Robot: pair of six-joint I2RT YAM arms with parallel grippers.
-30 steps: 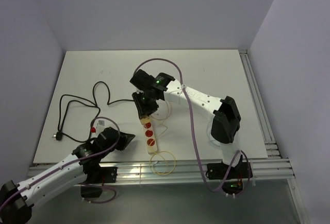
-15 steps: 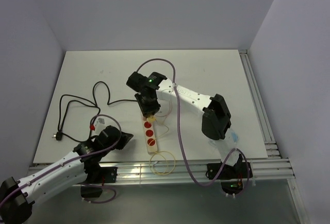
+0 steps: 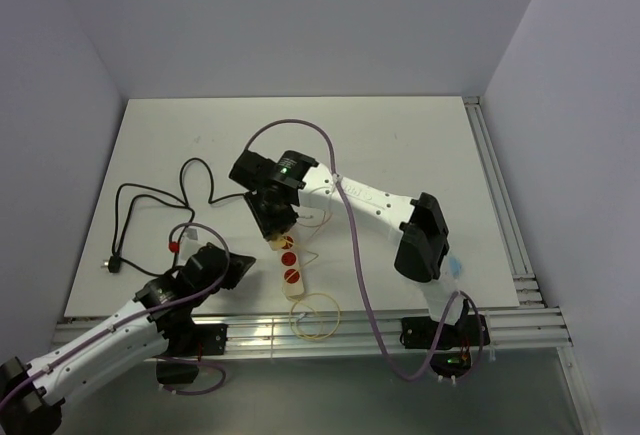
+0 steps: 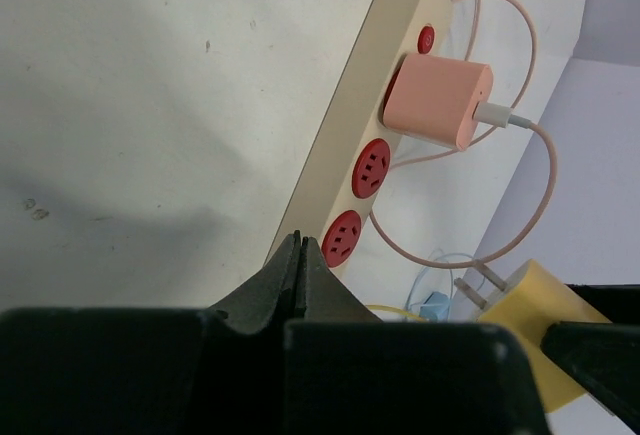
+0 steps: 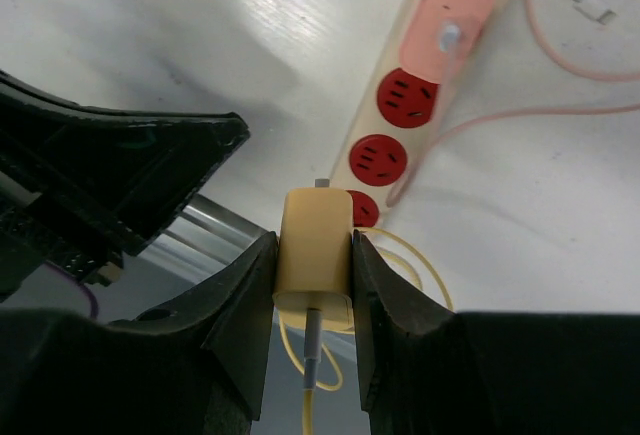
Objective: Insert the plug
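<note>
The right gripper [image 5: 313, 255] grips a yellow plug [image 5: 315, 220], held near the power strip [image 5: 390, 127]. The left gripper [image 4: 300, 250] is fully closed, empty.

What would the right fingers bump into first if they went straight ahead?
Probably the power strip. The right fingers hold a yellow plug whose prongs point at the end red socket, just ahead. How far off it is looks hard to judge.
</note>
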